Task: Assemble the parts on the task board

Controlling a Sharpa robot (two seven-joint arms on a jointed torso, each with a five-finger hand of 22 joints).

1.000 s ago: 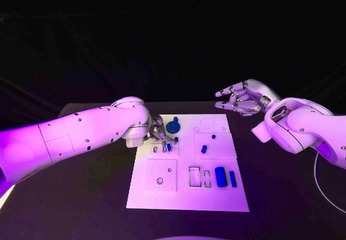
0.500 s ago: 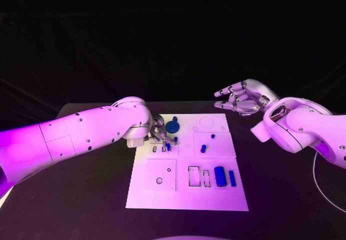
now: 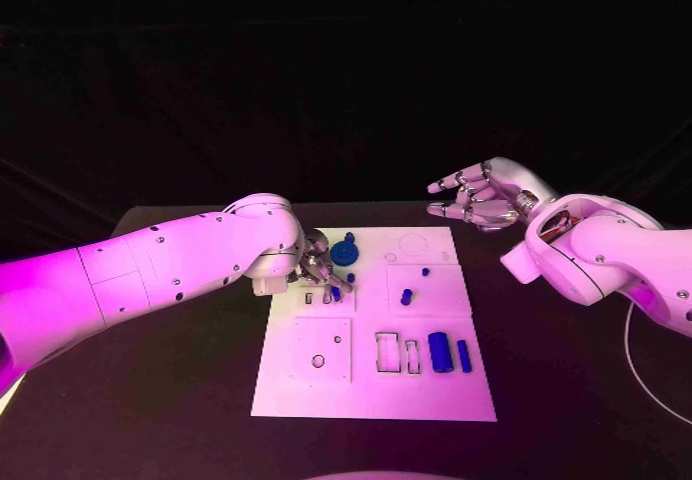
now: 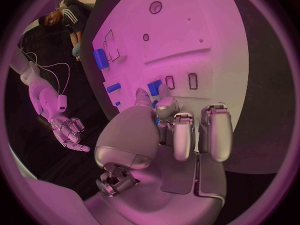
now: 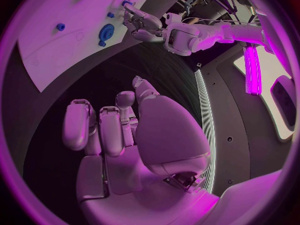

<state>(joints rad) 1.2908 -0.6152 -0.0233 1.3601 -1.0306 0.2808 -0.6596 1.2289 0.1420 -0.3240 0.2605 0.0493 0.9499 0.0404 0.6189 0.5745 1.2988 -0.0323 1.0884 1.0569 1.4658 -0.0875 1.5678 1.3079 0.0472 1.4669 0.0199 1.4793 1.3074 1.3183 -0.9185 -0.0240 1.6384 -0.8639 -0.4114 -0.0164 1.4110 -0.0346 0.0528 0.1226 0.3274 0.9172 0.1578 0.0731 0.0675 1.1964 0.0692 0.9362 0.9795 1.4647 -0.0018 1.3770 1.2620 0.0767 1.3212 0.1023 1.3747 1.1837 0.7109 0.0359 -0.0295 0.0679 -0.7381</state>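
Note:
The white task board (image 3: pixel 375 390) lies mid-table. My left hand (image 3: pixel 320 268) hovers low over its far left corner, fingers curled together, and holds nothing yet. In front of the fingertips a short blue part (image 4: pixel 154 87) stands beside two narrow slots (image 4: pixel 192 81). A round blue part (image 3: pixel 346 252) sits just beyond that hand. My right hand (image 3: pixel 483 195) hangs raised past the board's far right corner, fingers apart and holding nothing.
Two small blue parts (image 3: pixel 407 296) lie on the board's middle right. Two longer blue blocks (image 3: pixel 440 352) rest near the front right, beside two rectangular slots (image 3: pixel 389 352). A square plate with holes (image 3: pixel 320 350) is at the front left. Black table surrounds the board.
The left hand has barely shifted over the far left slots. The right hand stays raised in the same place.

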